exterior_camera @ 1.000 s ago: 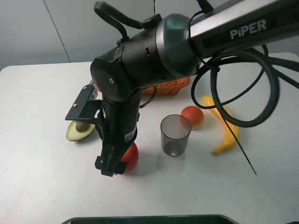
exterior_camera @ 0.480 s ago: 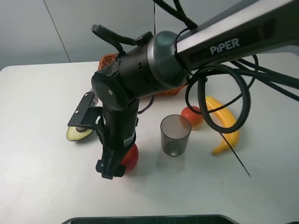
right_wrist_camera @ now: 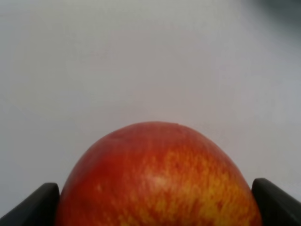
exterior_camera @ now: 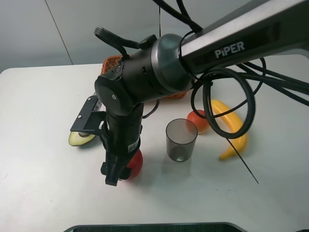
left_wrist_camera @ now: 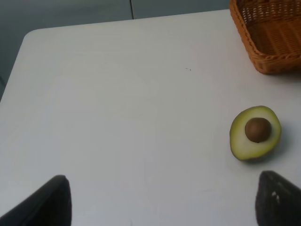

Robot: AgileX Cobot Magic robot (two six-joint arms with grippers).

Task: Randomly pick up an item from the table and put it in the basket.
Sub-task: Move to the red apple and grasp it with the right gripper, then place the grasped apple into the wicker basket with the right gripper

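The red apple [exterior_camera: 135, 163] sits on the white table [exterior_camera: 38, 96], in front of the halved avocado. My right gripper [exterior_camera: 123, 170] reaches across to the left side and points down, with its fingers against both sides of the apple. In the right wrist view the apple [right_wrist_camera: 160, 179] fills the gap between the two fingertips of this gripper [right_wrist_camera: 155, 207]. The wicker basket [exterior_camera: 182, 90] stands at the back, mostly hidden behind the right arm; it also shows in the left wrist view [left_wrist_camera: 273, 37]. My left gripper [left_wrist_camera: 162, 202] is open and empty above the table [left_wrist_camera: 117, 94].
A halved avocado [exterior_camera: 79, 138] lies left of the apple and shows in the left wrist view [left_wrist_camera: 255, 133]. A grey translucent cup [exterior_camera: 181, 140] stands right of the apple. A smaller orange-red fruit [exterior_camera: 195, 119] and a banana [exterior_camera: 231, 131] lie further right.
The right arm has swung slightly left and settled lower around the apple. The apple has stayed in place on the table.
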